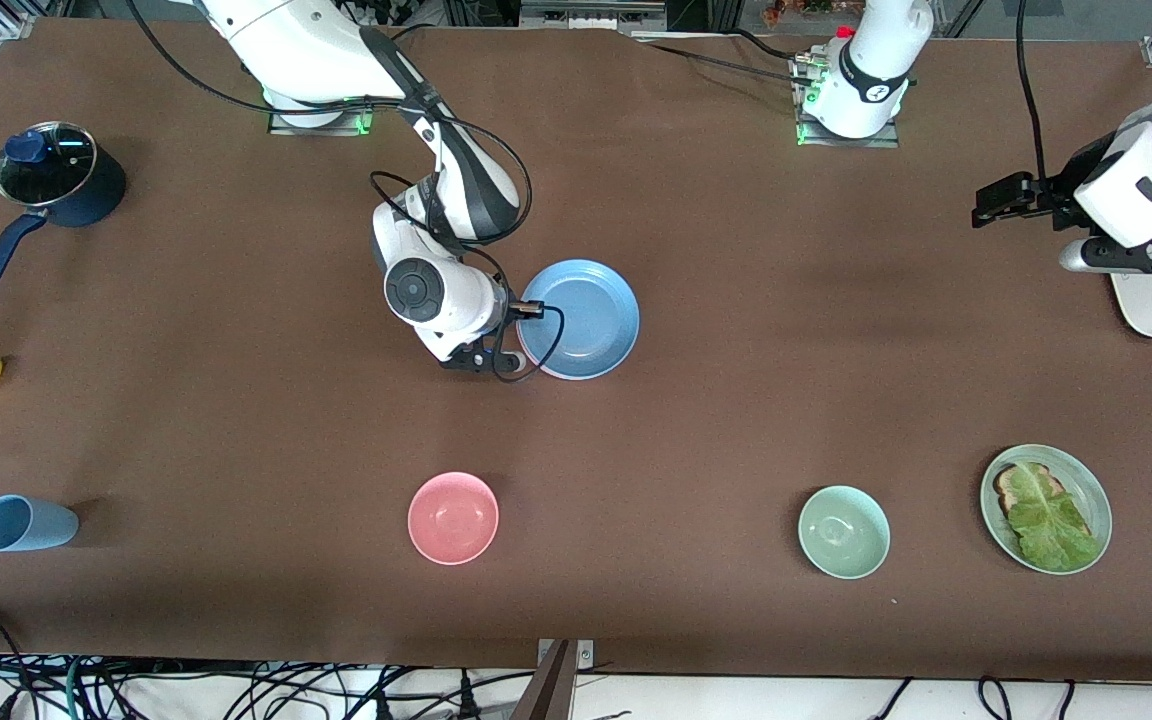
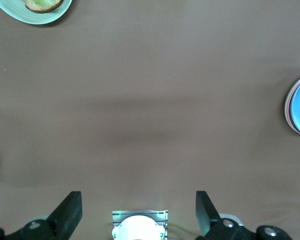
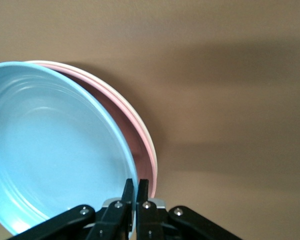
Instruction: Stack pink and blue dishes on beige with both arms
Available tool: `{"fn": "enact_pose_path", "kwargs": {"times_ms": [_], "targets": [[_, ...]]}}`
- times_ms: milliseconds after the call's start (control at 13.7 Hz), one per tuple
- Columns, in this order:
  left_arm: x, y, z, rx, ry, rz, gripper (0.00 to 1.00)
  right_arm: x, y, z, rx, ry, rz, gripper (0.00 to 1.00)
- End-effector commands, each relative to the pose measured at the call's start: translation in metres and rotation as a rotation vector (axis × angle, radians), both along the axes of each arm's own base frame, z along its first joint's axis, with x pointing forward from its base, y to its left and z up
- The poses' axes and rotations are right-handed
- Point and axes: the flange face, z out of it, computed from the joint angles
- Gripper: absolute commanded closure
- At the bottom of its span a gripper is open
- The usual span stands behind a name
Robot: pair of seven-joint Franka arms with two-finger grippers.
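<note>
Nearest the camera sits a green bowl (image 1: 844, 532). My right pincer (image 1: 511, 338) is clamped on the rim of the blue plate (image 3: 50, 160) and holds it tilted over the pink plate (image 3: 121, 120). That one lies on the beige plate (image 3: 146, 134), mid-table. A pink bowl (image 1: 453, 517) sits at seven o'clock from the stack, and the green bowl at five. My left pincer (image 2: 137, 196) waits with its fingers spread apart, above bare table at the left arm's end.
</note>
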Motion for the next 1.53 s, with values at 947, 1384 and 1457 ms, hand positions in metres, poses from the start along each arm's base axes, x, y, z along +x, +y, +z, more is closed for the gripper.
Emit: {"fn": "enact_pose_path", "kwargs": {"times_ms": [947,1384,1457], "targets": [[0.011,-0.001,0.003,-0.007,-0.045,-0.003,0.0,0.043,-0.08,0.109,-0.203,-0.184,0.074,0.0],[0.011,-0.003,0.003,-0.01,-0.045,-0.006,0.0,0.073,-0.2,0.217,-0.317,-0.26,0.02,0.0],[0.011,-0.003,0.003,-0.01,-0.045,-0.006,0.0,0.073,-0.22,0.228,-0.311,-0.247,0.062,0.0]]}}
